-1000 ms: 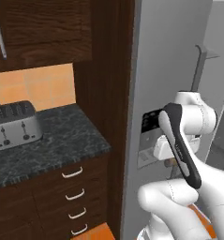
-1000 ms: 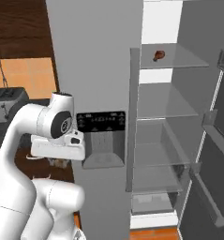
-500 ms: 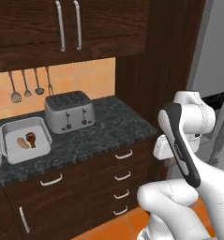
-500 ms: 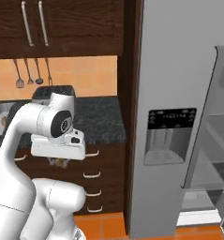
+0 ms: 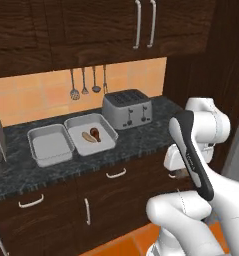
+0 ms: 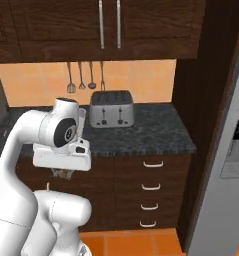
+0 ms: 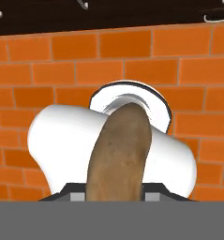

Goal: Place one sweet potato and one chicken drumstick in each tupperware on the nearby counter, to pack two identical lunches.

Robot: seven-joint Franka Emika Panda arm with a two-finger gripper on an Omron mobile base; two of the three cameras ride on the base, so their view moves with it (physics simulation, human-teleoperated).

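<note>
Tan sweet potato (image 7: pixel 119 152) lengthwise along the gripper (image 7: pixel 117 197), tip outward.

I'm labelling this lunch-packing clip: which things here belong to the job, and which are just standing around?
Job: two tupperware, one empty, one holding a sweet potato and a chicken drumstick; the counter; a second sweet potato in the gripper.
Standing around: toaster, hanging utensils, fridge.

- The left base view looks from behind the arm's left, forward and down over the desk (image 5: pixel 141 137), with the toaster (image 5: pixel 127 109) mid-frame.
- The right base view looks from behind the arm's right; it shares that toaster (image 6: pixel 111 108) and desk (image 6: pixel 161 132).
- The hand view points down, close, probably at an orange brick floor (image 7: pixel 48 70).
</note>
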